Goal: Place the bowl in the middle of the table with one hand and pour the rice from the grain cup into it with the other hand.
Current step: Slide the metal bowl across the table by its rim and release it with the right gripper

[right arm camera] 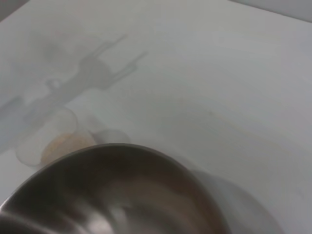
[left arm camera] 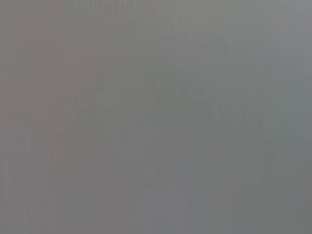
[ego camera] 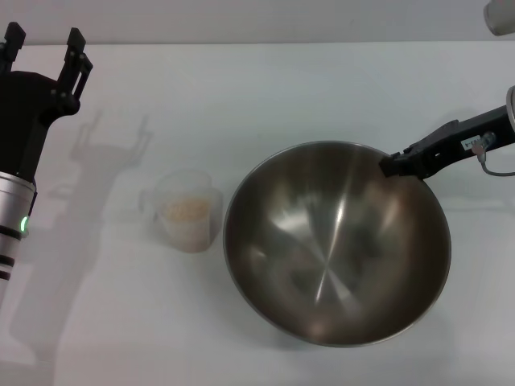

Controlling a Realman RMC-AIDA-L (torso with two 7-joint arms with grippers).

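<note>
- One bowl (ego camera: 336, 243), one cup (ego camera: 189, 211) and two grippers are on view over the white table (ego camera: 265, 88).
- The bowl sits right of the table's middle, its inside bare and shiny; in the right wrist view its rim (right arm camera: 117, 148) fills the lower part of the picture.
- The cup stands upright just left of the bowl, apart from it, with a low layer of rice (ego camera: 188, 209) inside; the right wrist view shows the cup (right arm camera: 48, 139) beyond the bowl's rim with the rice (right arm camera: 66, 145) as a beige patch.
- The right gripper (ego camera: 396, 166) reaches in from the right edge, its arm slanting down and leftward, fingers clamped on the bowl's far right rim.
- The left gripper (ego camera: 44, 44) stands at the far left, well apart from the cup, pointing away from the robot, its two fingers spread wide and grasping nothing; a green light glows on its arm.
- The left wrist view is a flat grey field with nothing to make out.
</note>
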